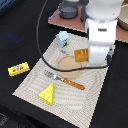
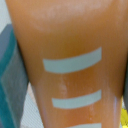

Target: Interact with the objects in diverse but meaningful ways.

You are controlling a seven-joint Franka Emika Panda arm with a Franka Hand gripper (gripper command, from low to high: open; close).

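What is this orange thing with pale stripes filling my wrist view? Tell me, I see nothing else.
Observer: It is the bread loaf, held up in the gripper.
Operator: Name what lies nearest it.
Observer: A tan round plate, just to the exterior view's left of the loaf.
Operator: Locate the cheese.
Observer: The cheese wedge sits near the placemat's front edge, well apart from the loaf.
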